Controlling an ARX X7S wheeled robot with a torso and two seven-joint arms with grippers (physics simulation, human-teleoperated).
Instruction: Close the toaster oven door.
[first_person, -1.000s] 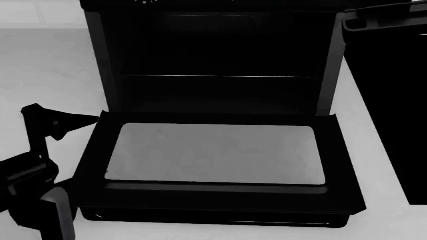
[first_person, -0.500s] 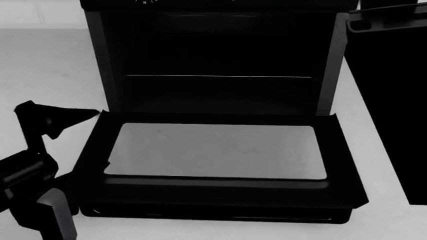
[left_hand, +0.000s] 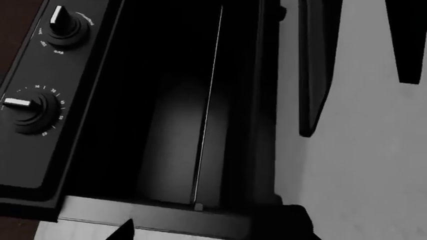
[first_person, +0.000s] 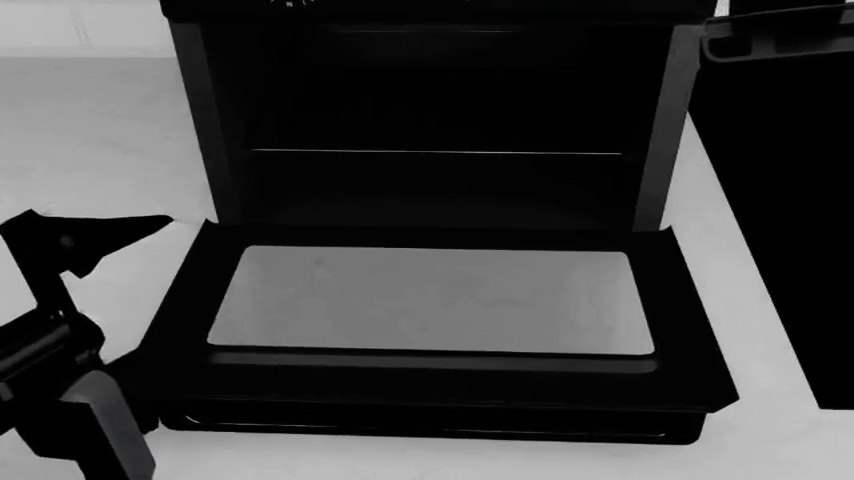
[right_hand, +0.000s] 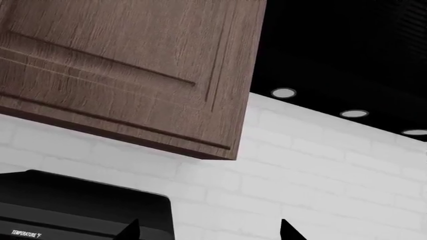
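The toaster oven (first_person: 427, 100) is a black box with a dark cavity and a thin wire rack (first_person: 438, 153). The toaster oven door (first_person: 434, 300) lies folded down flat toward me, its bar handle (first_person: 441, 428) along the near edge. My left gripper (first_person: 91, 226) is open with nothing in it, at the door's left edge, its lower finger under the door. The left wrist view looks into the cavity (left_hand: 173, 125), past the knobs (left_hand: 30, 107). My right gripper (right_hand: 210, 231) is open, with nothing between its fingertips (right_hand: 133, 231), and faces a wall cabinet.
A flat black cooktop panel (first_person: 781, 220) lies right of the oven. A grey bar (first_person: 774, 25) crosses the top right corner. Pale counter (first_person: 94, 130) spreads to the left. A brown wall cabinet (right_hand: 127, 65) and white tiles (right_hand: 320, 170) show in the right wrist view.
My left gripper has drawn back leftward from the door's hinge corner. The door's window looks slightly shorter, its near edge a little higher in the picture. The grey bar moved slightly right.
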